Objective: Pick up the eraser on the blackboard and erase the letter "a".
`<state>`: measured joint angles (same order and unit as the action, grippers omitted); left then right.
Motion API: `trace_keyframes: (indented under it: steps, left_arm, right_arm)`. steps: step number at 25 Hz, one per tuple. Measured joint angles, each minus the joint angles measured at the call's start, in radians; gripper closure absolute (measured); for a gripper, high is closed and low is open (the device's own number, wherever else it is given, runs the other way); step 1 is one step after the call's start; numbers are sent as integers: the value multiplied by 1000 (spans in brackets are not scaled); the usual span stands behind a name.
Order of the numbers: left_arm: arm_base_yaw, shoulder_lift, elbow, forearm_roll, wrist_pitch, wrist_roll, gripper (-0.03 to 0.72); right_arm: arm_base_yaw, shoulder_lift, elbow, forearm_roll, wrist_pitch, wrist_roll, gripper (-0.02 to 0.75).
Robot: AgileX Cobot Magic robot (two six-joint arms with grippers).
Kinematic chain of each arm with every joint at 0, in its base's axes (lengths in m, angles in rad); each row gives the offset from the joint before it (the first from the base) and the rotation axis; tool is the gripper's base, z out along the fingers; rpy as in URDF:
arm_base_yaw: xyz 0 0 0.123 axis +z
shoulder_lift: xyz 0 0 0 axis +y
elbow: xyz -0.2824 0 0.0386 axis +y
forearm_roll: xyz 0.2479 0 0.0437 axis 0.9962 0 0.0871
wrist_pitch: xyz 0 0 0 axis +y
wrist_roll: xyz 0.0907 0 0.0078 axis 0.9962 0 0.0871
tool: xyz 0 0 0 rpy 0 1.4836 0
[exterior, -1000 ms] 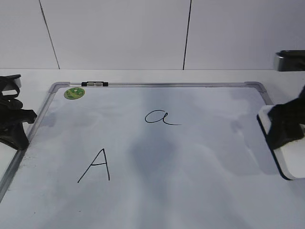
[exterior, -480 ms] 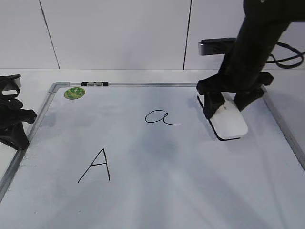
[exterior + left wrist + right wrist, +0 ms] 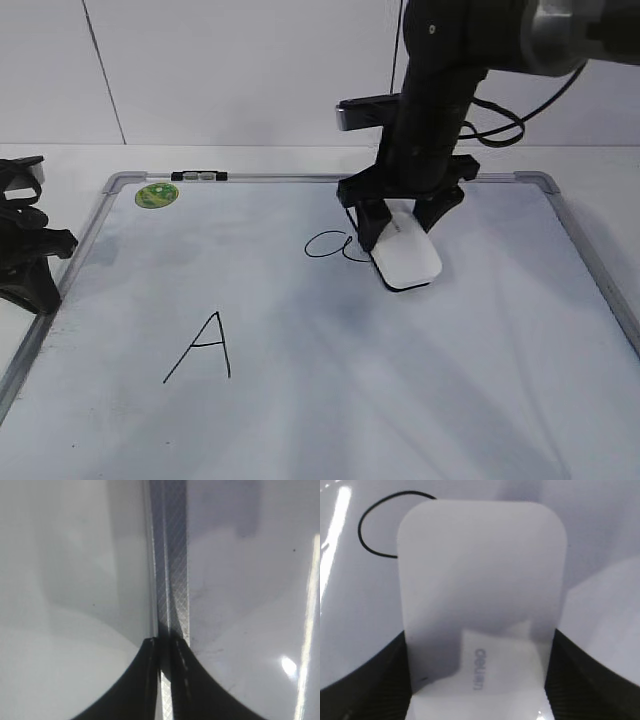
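Observation:
My right gripper [image 3: 400, 222] is shut on the white eraser [image 3: 408, 252], which rests flat on the blackboard [image 3: 330, 400] and covers the right part and tail of the letter "a" [image 3: 326, 246]. In the right wrist view the eraser [image 3: 480, 580] fills the middle, held between the two dark fingers [image 3: 365, 685], and the oval loop of the "a" [image 3: 375, 525] shows at its upper left. My left gripper [image 3: 30, 255] rests at the board's left edge, jaws closed over the silver frame [image 3: 170, 580] and empty.
A larger capital "A" [image 3: 203, 347] is drawn at the lower left of the board. A round green sticker [image 3: 156, 195] sits in the top left corner beside a small clip on the frame [image 3: 198, 177]. A white wall stands behind.
My right arm has carried the eraser leftwards across the board, from the right edge to the right side of the "a", now covering its tail. The left arm has not moved.

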<state>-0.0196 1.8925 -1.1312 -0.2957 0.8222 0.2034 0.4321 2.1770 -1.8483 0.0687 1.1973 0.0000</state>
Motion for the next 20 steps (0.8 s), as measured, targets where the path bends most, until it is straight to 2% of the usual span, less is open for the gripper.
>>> trace_keyframes:
  steps: [8,20]
  left_arm:
    - [0,0,0,0,2,0,655]
    - [0,0,0,-2,2,0,654]
  right_arm:
    - [23,70,-95,-24,19,7,172]
    - [28,106,-109,-51,-15,20,172]
